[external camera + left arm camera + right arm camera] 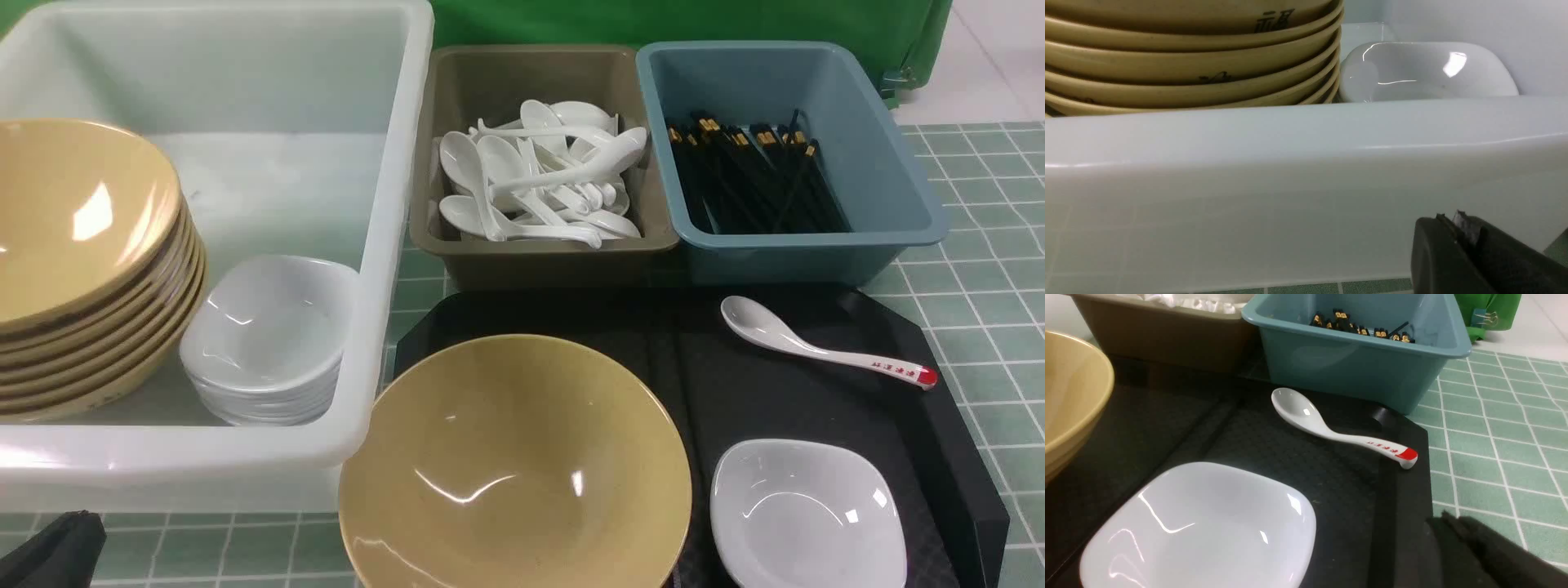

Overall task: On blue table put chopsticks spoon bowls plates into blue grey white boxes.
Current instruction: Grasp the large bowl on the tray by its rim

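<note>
A tan bowl [514, 465], a white square plate [808, 514] and a white spoon with a red tip [816, 343] lie on a black tray [939, 425]. The white box [384, 245] holds a stack of tan bowls [82, 261] and a stack of white plates [269, 339]. The grey box [457, 90] holds white spoons; the blue box [890, 171] holds black chopsticks [751, 175]. My left gripper [1449, 218] is shut and empty, low against the white box's near wall [1290, 183]. My right gripper [1447, 516] is shut and empty at the tray's near right edge, short of the spoon [1339, 424].
The table has a green tiled cover [971, 286]. A green backdrop [653, 20] stands behind the boxes. The three boxes stand close together at the back, and the tray touches the grey and blue boxes.
</note>
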`<state>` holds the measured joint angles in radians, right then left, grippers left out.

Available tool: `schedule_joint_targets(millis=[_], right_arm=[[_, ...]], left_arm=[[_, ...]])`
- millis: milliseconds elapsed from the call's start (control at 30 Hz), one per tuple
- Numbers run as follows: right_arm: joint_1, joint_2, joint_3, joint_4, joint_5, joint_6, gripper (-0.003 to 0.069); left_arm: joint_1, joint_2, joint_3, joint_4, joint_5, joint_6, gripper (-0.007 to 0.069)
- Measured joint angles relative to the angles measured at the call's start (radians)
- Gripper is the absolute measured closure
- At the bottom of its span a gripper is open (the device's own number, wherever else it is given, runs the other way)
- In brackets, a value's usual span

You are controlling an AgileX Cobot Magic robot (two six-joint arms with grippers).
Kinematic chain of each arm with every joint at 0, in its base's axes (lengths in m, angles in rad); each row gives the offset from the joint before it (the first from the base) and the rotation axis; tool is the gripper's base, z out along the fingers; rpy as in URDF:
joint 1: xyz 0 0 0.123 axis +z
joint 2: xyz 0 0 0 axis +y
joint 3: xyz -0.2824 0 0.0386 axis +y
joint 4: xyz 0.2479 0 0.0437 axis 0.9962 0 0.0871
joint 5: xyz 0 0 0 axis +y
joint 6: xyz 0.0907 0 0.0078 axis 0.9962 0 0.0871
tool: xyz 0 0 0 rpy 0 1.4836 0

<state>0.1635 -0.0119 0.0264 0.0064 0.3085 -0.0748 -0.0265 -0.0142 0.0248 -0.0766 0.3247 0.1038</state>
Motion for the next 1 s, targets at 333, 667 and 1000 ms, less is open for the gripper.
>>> schedule_joint_targets(millis=[333,667,1000], right_arm=[[0.0,0.0,0.0,0.0,0.0,0.0,0.0593],[0.0,0.0,0.0,0.0,0.0,0.0,0.0583],[0.0,0.0,0.0,0.0,0.001,0.0,0.0577]], left_arm=[[0.0,0.0,0.0,0.0,0.0,0.0,0.062],[0.0,0.0,0.0,0.0,0.0,0.0,0.062],[0.0,0.0,0.0,0.0,0.0,0.0,0.062]])
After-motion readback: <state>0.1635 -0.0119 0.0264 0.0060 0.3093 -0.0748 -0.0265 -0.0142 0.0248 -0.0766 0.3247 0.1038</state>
